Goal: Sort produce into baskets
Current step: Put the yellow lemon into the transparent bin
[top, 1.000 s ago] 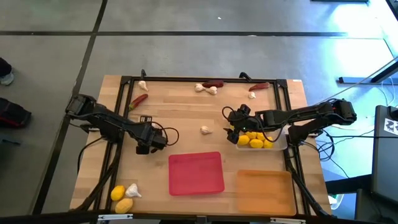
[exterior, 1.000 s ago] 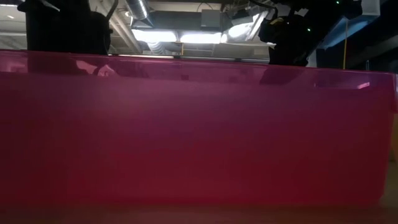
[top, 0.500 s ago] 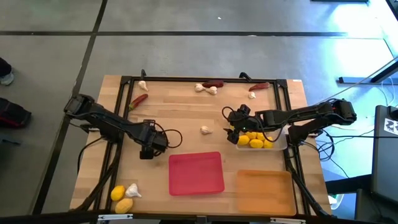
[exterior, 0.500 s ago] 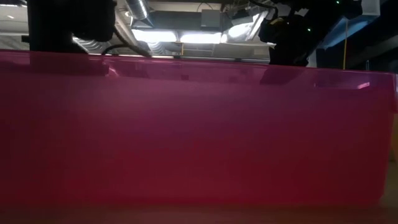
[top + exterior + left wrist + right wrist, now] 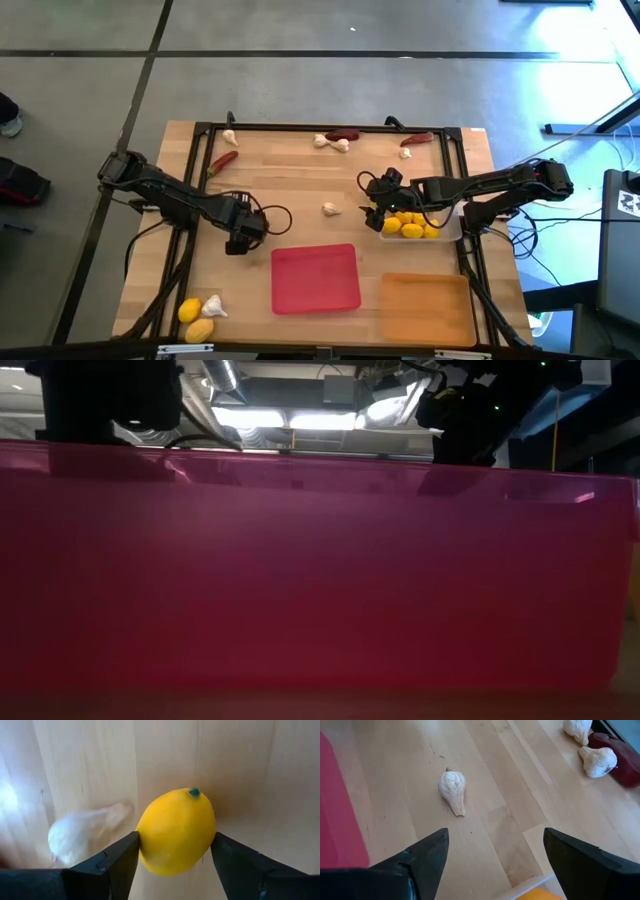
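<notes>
Left pincer (image 5: pixel 175 855) was clamped on a lemon (image 5: pixel 176 831), hanging over the desk (image 5: pixel 300 195) left of the red tray (image 5: pixel 316 278), having drifted slightly toward the near edge since a second earlier. Right pincer (image 5: pixel 492 855) gaped wide, empty, parked by the clear tray (image 5: pixel 452 232) with lemons inside, same as before. No readable writing anywhere.

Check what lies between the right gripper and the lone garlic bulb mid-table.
Nothing: bare wood runs from the open right gripper to the garlic bulb, clearest in the right wrist view.
</notes>
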### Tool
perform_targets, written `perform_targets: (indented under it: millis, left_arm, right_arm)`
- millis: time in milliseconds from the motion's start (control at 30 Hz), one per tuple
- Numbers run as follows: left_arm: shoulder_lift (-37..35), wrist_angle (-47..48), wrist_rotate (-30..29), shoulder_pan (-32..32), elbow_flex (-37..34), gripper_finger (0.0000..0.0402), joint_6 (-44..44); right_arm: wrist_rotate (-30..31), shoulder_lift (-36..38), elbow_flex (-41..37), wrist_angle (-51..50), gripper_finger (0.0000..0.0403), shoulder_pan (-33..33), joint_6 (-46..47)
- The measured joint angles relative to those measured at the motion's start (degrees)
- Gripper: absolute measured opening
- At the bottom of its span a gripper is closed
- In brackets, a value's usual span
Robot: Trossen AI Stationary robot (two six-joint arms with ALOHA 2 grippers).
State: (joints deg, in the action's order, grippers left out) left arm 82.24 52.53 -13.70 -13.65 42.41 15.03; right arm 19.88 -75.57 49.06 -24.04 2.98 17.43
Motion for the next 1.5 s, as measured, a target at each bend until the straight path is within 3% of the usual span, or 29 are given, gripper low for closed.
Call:
perform_targets:
  millis: [333, 667, 900, 1100, 1333, 1500]
  left_arm:
    - [0.10, -10.57, 1.27, 0.14, -2.75, 0.0236, 0.40]
    - [-0.31, -11.40, 2.74, -0.29, -0.41, 0.0194, 1.44]
    - [-6.35, -14.94, -3.23, -1.11, 2.81, 0.0200, 0.94]
    - [-10.52, -31.93, -7.50, -0.14, 2.97, 0.0200, -3.95]
    - [-9.62, -52.36, -7.84, 1.12, 3.02, 0.0205, -12.35]
    - [-7.82, -58.91, -7.61, 1.78, 3.08, 0.0206, -13.63]
  right_arm:
    - [-1.52, 0.00, 0.00, -0.18, 0.0319, 0.00, 0.26]
    - [-1.53, 0.31, 0.00, -0.16, 0.0319, 0.00, 0.54]
    - [-3.40, 5.56, 0.02, 1.02, 0.0319, 0.04, -0.15]
    - [-9.10, 6.84, 0.02, 11.76, 0.0319, 0.04, -2.72]
    - [-15.83, 1.83, 0.02, 29.48, 0.0319, 0.04, -7.16]
    - [-20.27, -2.93, 0.00, 40.81, 0.0319, 0.04, -8.45]
